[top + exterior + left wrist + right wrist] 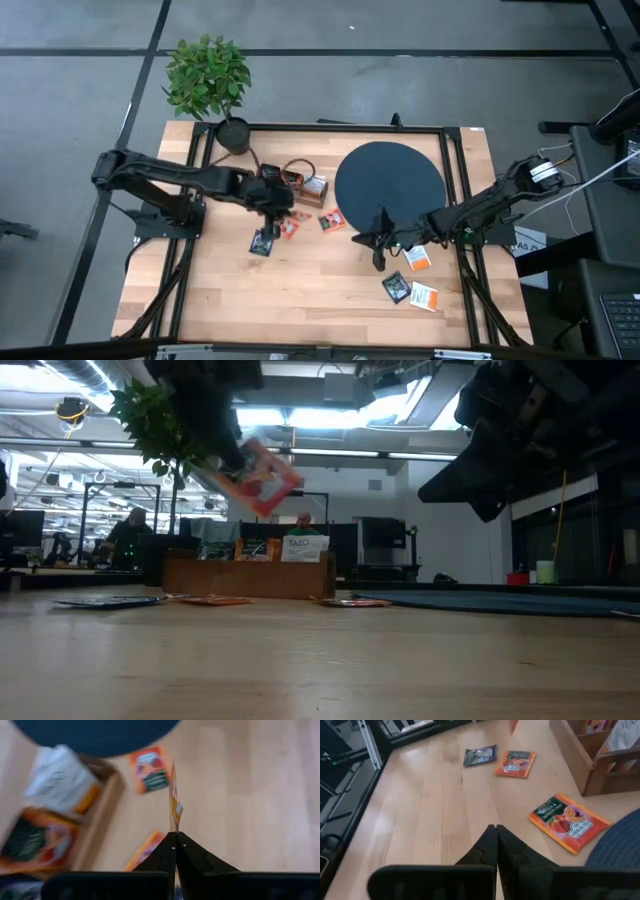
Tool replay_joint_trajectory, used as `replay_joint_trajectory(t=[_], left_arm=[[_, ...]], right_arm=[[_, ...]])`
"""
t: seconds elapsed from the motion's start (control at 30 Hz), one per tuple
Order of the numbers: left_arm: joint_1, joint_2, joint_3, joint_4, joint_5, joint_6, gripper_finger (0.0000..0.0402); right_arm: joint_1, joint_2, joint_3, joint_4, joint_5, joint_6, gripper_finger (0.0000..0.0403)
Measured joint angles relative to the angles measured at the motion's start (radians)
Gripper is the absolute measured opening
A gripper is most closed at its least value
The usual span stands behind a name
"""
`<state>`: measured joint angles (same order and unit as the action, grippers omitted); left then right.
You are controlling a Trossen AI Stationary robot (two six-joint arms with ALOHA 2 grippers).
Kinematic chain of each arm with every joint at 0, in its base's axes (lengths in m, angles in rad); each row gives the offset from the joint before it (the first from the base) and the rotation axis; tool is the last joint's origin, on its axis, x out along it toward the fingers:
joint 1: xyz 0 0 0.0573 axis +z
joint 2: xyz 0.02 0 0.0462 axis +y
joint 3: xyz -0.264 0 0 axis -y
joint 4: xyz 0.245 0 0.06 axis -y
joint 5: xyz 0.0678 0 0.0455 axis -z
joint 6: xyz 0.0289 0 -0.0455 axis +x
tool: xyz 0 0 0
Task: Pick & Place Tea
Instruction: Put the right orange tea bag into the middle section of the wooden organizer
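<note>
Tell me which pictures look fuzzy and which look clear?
Left wrist view: the wooden tray and the loose sachets are smeared, though the sachet pinched in the left hand is fairly sharp. Low view: that held sachet looks blurred, with dark arm shapes against bright ceiling lights. Right wrist view: the print on the orange sachet is readable.

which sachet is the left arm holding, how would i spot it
Start at the wooden tray beside the black disc. Just in front of it, the left gripper is shut on a red-orange sachet, lifted off the table. It alone hangs in the air; the others lie flat.
</note>
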<state>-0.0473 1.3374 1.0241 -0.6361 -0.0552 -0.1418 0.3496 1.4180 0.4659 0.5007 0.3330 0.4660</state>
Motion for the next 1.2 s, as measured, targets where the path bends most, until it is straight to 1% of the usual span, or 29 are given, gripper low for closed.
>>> replay_joint_trajectory(t=[0.07,0.17,0.27,0.33,0.5,0.67,0.97,1.07,1.2], left_arm=[[0.028,-0.019,0.014,-0.061,-0.006,0.021,0.0003],[0.072,-0.019,0.079,-0.164,-0.037,0.046,0.0003],[0.117,0.005,0.148,-0.246,-0.084,0.146,0.0003],[0.145,0.018,0.185,-0.300,-0.079,0.234,0.0003],[0.227,0.042,0.221,-0.318,-0.034,0.401,0.0003],[0.292,0.078,0.221,-0.362,0.000,0.507,0.0003],[0.301,0.190,0.221,-0.365,-0.015,0.670,0.0003],[0.311,0.220,0.221,-0.364,-0.040,0.700,0.0003],[0.332,0.250,0.221,-0.365,-0.040,0.714,0.0003]], right_arm=[[0.000,0.003,0.000,-0.006,0.000,0.000,0.0003],[0.000,0.012,0.000,-0.005,0.007,0.000,0.0003],[-0.001,0.019,0.000,-0.001,0.016,0.001,0.0003],[-0.003,0.023,0.000,0.006,0.017,0.001,0.0003],[-0.004,0.027,0.000,0.005,0.017,0.000,0.0003],[-0.004,0.027,0.000,0.005,0.017,0.000,0.0003],[-0.004,0.027,0.000,0.001,0.014,0.000,0.0003],[-0.004,0.027,0.000,0.002,0.014,-0.001,0.0003],[-0.004,0.027,0.000,-0.001,0.014,-0.001,0.0003]])
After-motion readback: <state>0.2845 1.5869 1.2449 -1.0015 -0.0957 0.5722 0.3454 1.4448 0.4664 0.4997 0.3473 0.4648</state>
